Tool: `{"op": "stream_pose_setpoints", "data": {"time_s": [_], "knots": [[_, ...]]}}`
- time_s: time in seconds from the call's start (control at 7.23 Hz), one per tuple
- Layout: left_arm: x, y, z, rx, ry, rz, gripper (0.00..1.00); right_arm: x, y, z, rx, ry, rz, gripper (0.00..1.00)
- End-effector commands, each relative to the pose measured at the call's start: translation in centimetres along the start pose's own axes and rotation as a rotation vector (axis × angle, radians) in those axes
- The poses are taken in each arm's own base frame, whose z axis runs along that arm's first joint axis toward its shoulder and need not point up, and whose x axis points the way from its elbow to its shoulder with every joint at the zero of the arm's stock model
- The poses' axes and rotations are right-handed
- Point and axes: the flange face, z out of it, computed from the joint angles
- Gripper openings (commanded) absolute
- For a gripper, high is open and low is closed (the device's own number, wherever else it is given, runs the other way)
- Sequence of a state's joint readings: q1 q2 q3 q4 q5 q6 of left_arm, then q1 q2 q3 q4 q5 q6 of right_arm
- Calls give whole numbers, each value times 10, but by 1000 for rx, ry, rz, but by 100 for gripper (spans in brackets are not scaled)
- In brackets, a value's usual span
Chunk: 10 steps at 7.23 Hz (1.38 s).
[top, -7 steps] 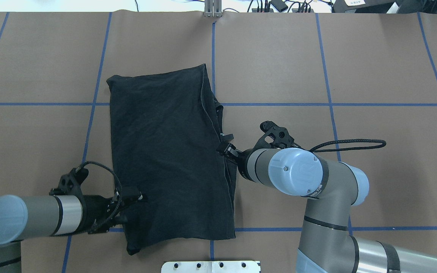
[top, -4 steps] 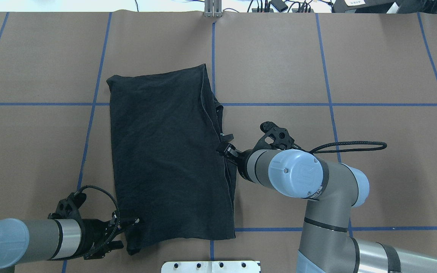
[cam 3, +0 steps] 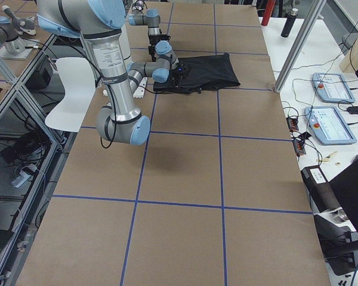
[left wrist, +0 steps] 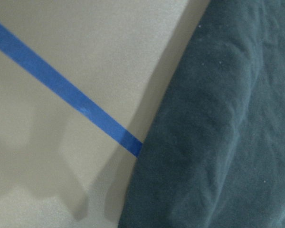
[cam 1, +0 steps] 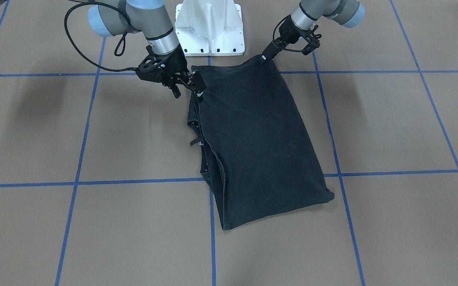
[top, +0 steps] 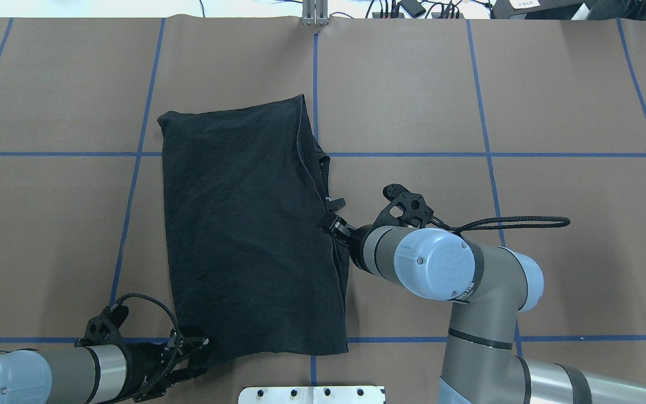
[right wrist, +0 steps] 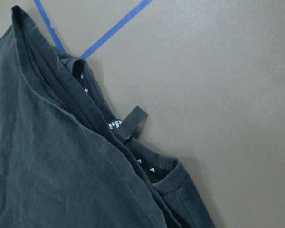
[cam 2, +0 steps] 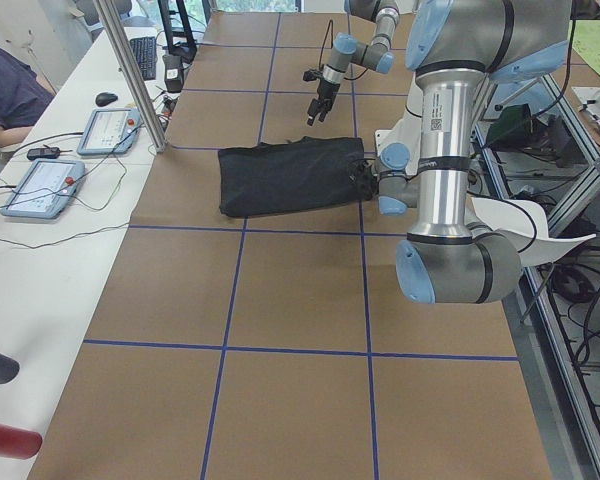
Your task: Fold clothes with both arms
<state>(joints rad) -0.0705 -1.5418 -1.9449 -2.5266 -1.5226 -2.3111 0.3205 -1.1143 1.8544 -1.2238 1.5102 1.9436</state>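
The black T-shirt (top: 250,224) lies folded into a long rectangle on the brown table, its print hidden. It also shows in the front view (cam 1: 253,139). My left gripper (top: 199,350) sits low at the shirt's near-left corner (cam 1: 264,57) and looks open. The left wrist view shows only the shirt's edge (left wrist: 218,142) beside a blue tape line. My right gripper (top: 330,221) hovers at the shirt's right edge by the layered collar, with its jaws apart (cam 1: 189,89). The right wrist view shows the collar layers and a small black loop tab (right wrist: 133,118).
The white pedestal base (cam 1: 209,28) stands at the robot's side of the table, just behind the shirt. Blue tape lines (top: 485,154) grid the brown cover. An operator's bench with teach pendants (cam 2: 40,185) and a metal post (cam 2: 130,70) runs along the far edge.
My left gripper has moved back toward the robot along the shirt's left edge, from mid-edge to the near-left corner. The right gripper has barely shifted. The shirt lies as before.
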Motion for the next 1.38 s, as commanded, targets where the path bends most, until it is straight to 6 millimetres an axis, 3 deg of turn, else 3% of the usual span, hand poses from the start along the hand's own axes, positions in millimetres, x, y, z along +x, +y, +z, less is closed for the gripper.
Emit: {"op": "stream_pose_setpoints", "data": {"time_s": [0.0, 0.14, 0.41, 0.69, 0.83, 1.24], "knots": [[3, -6, -2, 16, 10, -10, 33, -1, 3, 0, -1, -3, -2, 99], [2, -8, -3, 18, 8, -4, 28, 0, 4, 0, -3, -3, -3, 99], [0, -3, -2, 6, 6, 8, 28, 4, 13, 2, -12, 5, -11, 99], [2, 2, -1, -3, 9, 8, 0, 21, 43, 11, -17, 24, -41, 99], [2, 2, -1, -3, 7, 10, 0, 30, 64, 20, -15, 36, -63, 99], [1, 2, -2, -3, 7, 10, 0, 43, 68, 47, 17, 80, -77, 94]]}}
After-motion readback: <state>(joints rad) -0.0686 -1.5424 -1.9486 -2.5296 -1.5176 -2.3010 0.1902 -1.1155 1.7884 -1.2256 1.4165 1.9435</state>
